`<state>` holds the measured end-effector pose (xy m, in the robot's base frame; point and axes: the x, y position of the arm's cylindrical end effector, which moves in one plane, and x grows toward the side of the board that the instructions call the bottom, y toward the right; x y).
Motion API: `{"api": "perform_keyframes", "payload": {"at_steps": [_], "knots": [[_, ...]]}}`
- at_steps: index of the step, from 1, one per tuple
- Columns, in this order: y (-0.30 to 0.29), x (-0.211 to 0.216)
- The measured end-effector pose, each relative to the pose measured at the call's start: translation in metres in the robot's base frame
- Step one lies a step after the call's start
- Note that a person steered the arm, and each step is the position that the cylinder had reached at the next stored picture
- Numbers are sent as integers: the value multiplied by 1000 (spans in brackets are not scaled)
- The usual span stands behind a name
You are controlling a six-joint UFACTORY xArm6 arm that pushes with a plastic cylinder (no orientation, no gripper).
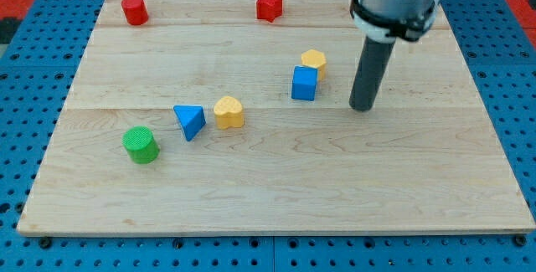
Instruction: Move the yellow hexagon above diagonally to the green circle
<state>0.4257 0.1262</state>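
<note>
The yellow hexagon (314, 60) sits right of the board's middle, touching the top of a blue cube (305, 83). The green circle (141, 145) stands far off at the view's lower left. My tip (362, 107) rests on the board to the right of the blue cube and the yellow hexagon, a short gap away from both, touching no block.
A blue triangle (190, 121) and a yellow heart-shaped block (228, 112) lie between the green circle and the blue cube. A red cylinder (134, 10) and a red star (269, 6) sit near the wooden board's (276, 197) top edge.
</note>
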Motion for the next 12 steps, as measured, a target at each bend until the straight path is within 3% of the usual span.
{"api": "perform_keyframes", "payload": {"at_steps": [2, 3, 4, 6, 8, 10, 12], "knots": [[-66, -63], [-100, -64], [-66, -66], [-59, -69], [-117, -108], [-235, -85], [-238, -79]]}}
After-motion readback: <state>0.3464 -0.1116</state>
